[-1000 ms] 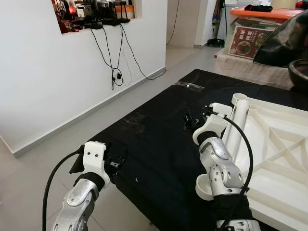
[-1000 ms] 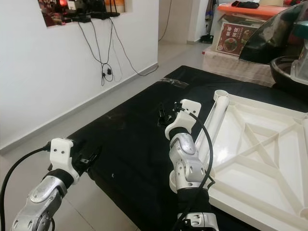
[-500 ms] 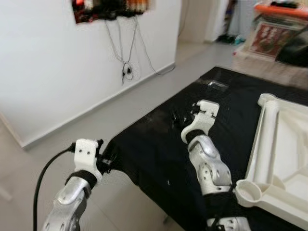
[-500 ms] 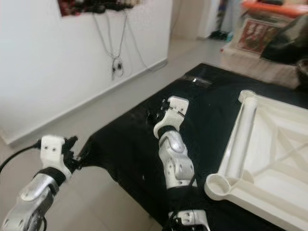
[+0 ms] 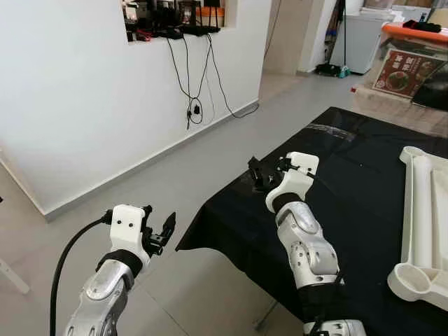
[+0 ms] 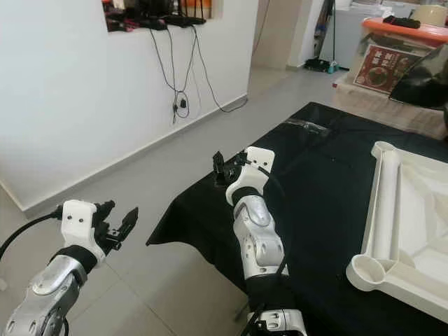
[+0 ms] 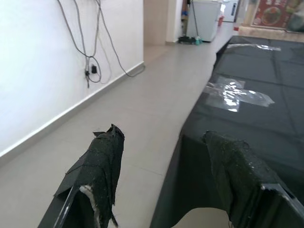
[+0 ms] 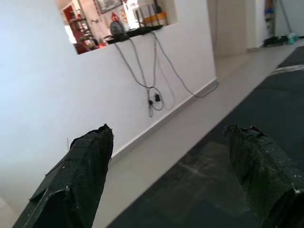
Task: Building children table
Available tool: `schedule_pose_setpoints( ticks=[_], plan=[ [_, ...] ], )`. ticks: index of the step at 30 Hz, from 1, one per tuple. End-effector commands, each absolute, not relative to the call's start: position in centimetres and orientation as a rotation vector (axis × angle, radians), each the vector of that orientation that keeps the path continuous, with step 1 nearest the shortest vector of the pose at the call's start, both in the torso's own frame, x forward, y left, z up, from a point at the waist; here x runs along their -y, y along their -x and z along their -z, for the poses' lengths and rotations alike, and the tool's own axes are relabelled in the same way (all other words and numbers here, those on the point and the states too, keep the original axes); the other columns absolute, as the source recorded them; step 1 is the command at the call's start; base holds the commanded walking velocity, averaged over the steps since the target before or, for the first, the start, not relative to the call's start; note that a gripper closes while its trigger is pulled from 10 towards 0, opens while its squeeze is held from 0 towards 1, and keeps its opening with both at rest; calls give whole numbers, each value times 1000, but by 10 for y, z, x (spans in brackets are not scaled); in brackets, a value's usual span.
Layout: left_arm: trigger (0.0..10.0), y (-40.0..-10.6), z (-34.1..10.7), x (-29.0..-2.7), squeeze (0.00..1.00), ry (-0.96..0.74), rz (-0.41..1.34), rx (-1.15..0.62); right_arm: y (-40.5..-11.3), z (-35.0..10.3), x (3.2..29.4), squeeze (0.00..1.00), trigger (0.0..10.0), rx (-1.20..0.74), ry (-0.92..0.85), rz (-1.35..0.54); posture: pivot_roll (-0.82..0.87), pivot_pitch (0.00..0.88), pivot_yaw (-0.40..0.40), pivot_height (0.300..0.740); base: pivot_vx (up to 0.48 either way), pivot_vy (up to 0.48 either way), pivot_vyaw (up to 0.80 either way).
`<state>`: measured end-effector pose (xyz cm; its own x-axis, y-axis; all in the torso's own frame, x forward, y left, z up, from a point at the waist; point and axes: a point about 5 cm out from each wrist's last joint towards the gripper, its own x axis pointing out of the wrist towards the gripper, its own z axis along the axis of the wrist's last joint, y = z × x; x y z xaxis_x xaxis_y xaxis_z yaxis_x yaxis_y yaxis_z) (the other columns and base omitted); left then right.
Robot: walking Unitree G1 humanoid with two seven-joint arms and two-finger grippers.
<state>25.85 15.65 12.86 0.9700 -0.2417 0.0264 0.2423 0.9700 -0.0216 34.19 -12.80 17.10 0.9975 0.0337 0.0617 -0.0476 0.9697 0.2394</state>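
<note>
White wall (image 5: pixel 63 105) is filling the far left of the scene, with a recessed shelf (image 5: pixel 175 17) high up holding dark clutter and black cables (image 5: pixel 192 77) dangling down from it toward the pale tiled floor (image 5: pixel 175 161). Left of the black-covered table (image 5: pixel 350 175), the left gripper (image 5: pixel 166 227) is hovering over the floor, just off the table's near corner, its two black fingers spread apart and holding nothing; in the left wrist view its fingers (image 7: pixel 99 166) are framing bare floor and the hanging edge of the black cloth. Over the table's left edge, the right gripper (image 5: pixel 255 171) is reaching forward on a bent silver arm, fingers parted wide and gripping nothing; its wrist view is showing both fingertips (image 8: pixel 90 161) well apart against the wall and floor. Toward the right side of the table, the white plastic children's table top (image 6: pixel 406 224) is lying upside down on the black cloth, ribs facing up, with a round leg socket (image 6: pixel 367 266) at its near corner. Beyond the table's far right, an orange-lidded box (image 6: pixel 402 31) is sitting against the room's back area.
</note>
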Motion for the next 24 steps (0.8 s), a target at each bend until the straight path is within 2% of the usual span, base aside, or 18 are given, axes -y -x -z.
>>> schedule_pose_setpoints(
  ticks=[1, 7, 19, 24],
  plan=[
    [10000, -260, -127, -154, 0, 21, 255, 21, -343, -171, 132, 0, 10000, 65, -248, -19, 44, 0, -19, 740, 0, 0, 0],
    [10000, -260, -126, -152, 0, 24, 259, 21, -345, -164, 134, 0, 10000, 1, -213, -3, 40, 0, -17, 740, 0, 0, 0],
    [10000, -260, -126, -152, 0, 16, 254, 26, -344, -164, 135, 0, 10000, 17, -219, -14, 39, 0, -24, 740, 0, 0, -792],
    [10000, -259, -128, -153, 0, 3, 250, 38, -341, -175, 146, 0, 10000, 98, -232, 51, 38, 0, -28, 740, 0, 0, -795]
  ],
)
